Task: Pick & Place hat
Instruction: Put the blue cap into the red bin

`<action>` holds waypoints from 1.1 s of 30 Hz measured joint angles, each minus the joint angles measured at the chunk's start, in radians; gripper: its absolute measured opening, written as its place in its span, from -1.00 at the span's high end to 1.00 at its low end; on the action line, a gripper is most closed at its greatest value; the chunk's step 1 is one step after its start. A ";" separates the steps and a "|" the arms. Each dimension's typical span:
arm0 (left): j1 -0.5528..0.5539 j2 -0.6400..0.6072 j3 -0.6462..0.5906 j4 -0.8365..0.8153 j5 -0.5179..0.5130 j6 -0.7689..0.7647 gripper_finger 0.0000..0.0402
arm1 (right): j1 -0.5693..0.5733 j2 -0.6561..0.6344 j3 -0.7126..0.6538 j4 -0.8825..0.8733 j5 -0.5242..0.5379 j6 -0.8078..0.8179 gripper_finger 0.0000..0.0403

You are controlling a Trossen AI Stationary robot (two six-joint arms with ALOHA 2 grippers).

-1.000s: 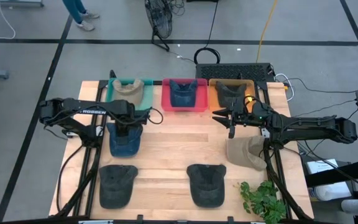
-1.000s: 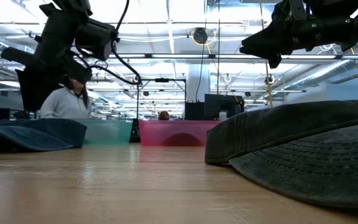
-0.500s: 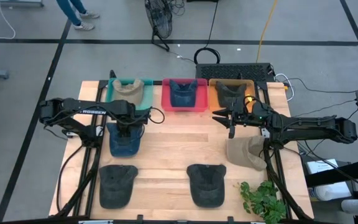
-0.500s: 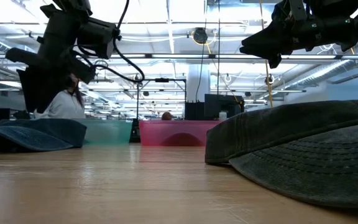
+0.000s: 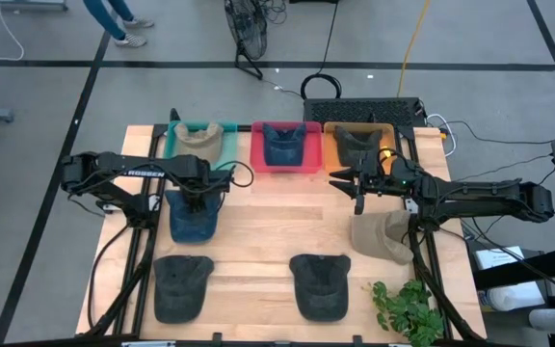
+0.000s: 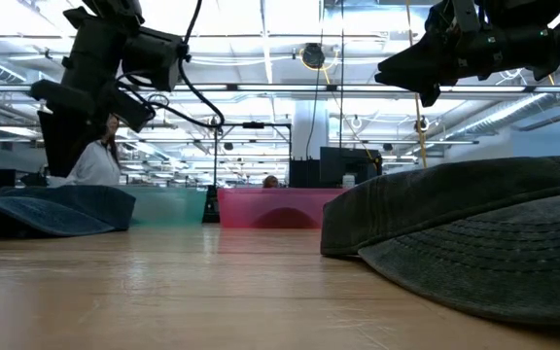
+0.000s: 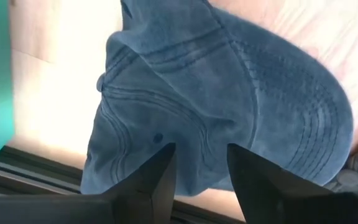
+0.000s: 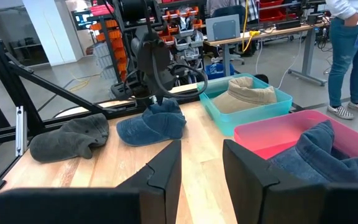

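Observation:
A blue hat (image 5: 193, 218) rests brim and crown on the wood near the table's left side; it also shows as blue hat (image 7: 229, 99) and blue hat (image 6: 61, 208). My left gripper (image 5: 197, 196) hangs open right over its crown, pointing down, and left gripper (image 7: 201, 158) shows a finger on either side of the crown's back part. No plain touch shows. My right gripper (image 5: 359, 190) hovers open and empty in front of the orange bin (image 5: 359, 146), seen as right gripper (image 8: 201, 155).
The far edge carries a teal bin (image 5: 198, 145) with a tan hat, a pink bin (image 5: 285, 146) with a blue hat, and the orange bin with a dark hat. Two dark grey hats (image 5: 181, 286) (image 5: 321, 285), a tan hat (image 5: 383, 236) and a plant (image 5: 408, 308) lie nearer.
In the low view my left gripper has tipped and shifted a little above the blue hat. The hat has stayed where it was. A person far behind the table has moved.

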 joint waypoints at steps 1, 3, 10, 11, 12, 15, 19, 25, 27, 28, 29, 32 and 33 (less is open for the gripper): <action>0.000 0.000 0.000 0.002 0.000 -0.004 0.24 | 0.000 0.000 0.000 0.000 0.000 0.000 0.51; 0.000 0.000 0.000 0.005 -0.002 -0.003 0.24 | 0.000 0.000 0.000 0.000 0.000 0.000 0.51; -0.002 -0.001 -0.042 0.025 -0.015 0.032 0.24 | 0.000 0.000 0.000 -0.001 0.000 0.000 0.51; -0.004 -0.001 -0.057 0.030 -0.004 0.034 0.24 | 0.000 0.000 0.000 0.000 0.000 0.000 0.51; -0.008 -0.001 -0.073 0.035 0.006 0.036 0.24 | 0.000 0.000 0.000 -0.001 0.000 0.000 0.51; -0.023 -0.001 -0.100 0.035 0.015 0.064 0.24 | 0.000 0.000 0.000 0.000 0.000 -0.003 0.51; -0.039 -0.001 -0.102 0.029 0.022 0.071 0.24 | 0.000 0.000 0.000 0.000 0.001 -0.008 0.51; -0.052 -0.001 -0.096 -0.032 0.100 0.115 0.24 | 0.000 0.000 0.000 0.000 0.002 -0.008 0.51; -0.057 -0.001 -0.096 -0.054 0.126 0.122 0.24 | 0.000 0.000 0.000 0.000 0.002 -0.008 0.51; -0.061 -0.001 -0.096 -0.058 0.132 0.121 0.24 | 0.000 0.000 0.000 0.000 0.002 -0.008 0.51; -0.066 -0.001 -0.096 -0.057 0.139 0.120 0.24 | 0.000 0.000 0.000 0.000 0.002 -0.008 0.51; -0.080 -0.001 -0.096 -0.044 0.148 0.140 0.24 | 0.000 0.000 0.000 0.000 0.002 -0.008 0.51; -0.086 0.000 -0.097 -0.023 0.146 0.146 0.24 | 0.000 0.000 0.000 0.000 0.002 -0.008 0.51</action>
